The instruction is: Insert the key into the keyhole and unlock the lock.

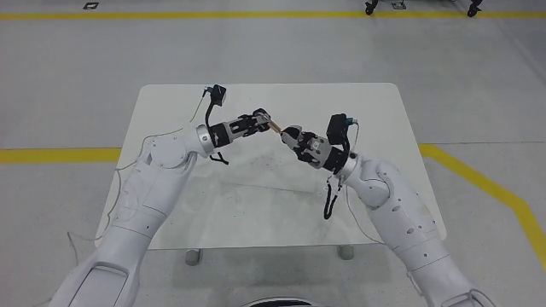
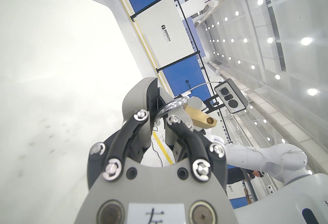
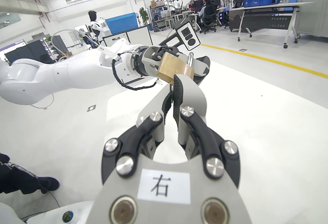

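Over the middle of the table (image 1: 256, 213), the left gripper (image 1: 258, 119) is clamped narrow on the steel shackle (image 2: 172, 105) of the brass lock (image 2: 201, 118). The lock's body juts out past the fingertips into open air, with the keyhole end facing the other arm. That grip is the first worry: a round bar between two pads can act as a pivot, so any sideways push on the body may swing the lock and throw the keyhole off line. Just to the right, at the lock's lower edge, the right gripper (image 3: 174, 85) has its fingers pressed almost together on the key (image 3: 171, 87), of which only a sliver peeps out. With so little blade to see, I cannot tell whether the tip is in the slot or beside it. A tilted key could jam on the brass face, slip in the pads, or drop to the table below. Twisting before it seats fully would likely only turn the lock
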You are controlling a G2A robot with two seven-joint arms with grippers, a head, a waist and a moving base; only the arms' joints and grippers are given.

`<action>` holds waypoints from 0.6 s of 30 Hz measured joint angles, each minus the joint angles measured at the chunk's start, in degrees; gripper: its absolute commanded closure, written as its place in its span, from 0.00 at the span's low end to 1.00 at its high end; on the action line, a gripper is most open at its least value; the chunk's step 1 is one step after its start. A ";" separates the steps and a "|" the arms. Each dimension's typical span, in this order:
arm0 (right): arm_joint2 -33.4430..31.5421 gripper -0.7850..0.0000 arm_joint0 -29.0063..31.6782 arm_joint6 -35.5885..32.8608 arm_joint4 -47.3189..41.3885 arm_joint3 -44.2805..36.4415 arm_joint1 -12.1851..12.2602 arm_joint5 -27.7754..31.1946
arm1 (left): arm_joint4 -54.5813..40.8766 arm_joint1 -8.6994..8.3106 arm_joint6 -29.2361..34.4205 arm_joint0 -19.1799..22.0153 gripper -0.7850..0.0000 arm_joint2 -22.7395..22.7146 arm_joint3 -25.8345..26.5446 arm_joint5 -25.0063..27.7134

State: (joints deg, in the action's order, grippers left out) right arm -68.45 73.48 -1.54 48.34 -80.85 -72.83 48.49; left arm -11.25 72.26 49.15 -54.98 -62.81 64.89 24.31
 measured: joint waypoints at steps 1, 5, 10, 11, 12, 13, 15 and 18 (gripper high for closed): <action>-0.05 1.00 -0.11 -0.52 -0.85 0.20 0.05 0.20 | 0.09 -0.02 0.06 -0.03 1.00 0.00 0.10 0.13; -0.23 1.00 -0.56 -2.18 -3.06 0.76 0.18 -0.62 | 0.49 -0.09 0.11 -0.17 1.00 0.11 0.51 0.44; -0.18 0.72 -0.99 -3.06 -3.82 1.03 0.26 -2.20 | 0.56 -0.15 0.27 -0.20 1.00 0.22 0.77 0.35; -0.14 0.71 -1.03 -3.07 -3.72 1.05 0.27 -2.38 | 0.56 -0.16 0.30 -0.20 1.00 0.24 0.78 0.30; -0.08 0.69 -1.07 -3.04 -3.60 1.12 0.28 -2.53 | 0.62 -0.18 0.34 -0.20 1.00 0.29 0.80 0.21; -0.04 0.66 -1.09 -2.97 -3.49 1.19 0.30 -2.63 | 0.66 -0.18 0.35 -0.20 1.00 0.33 0.81 0.16; -0.12 0.60 -1.13 -2.59 -3.18 1.42 0.33 -3.06 | 0.57 -0.19 0.47 -0.21 1.00 0.42 0.81 -0.04; -0.56 0.54 -0.83 -1.19 -1.92 1.41 0.41 -4.32 | 0.00 -0.23 0.84 -0.10 1.00 0.36 0.54 -0.33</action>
State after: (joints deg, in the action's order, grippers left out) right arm -69.01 72.65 -2.73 46.42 -79.44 -72.42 44.16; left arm -11.25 72.03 49.99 -55.08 -62.45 65.43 23.98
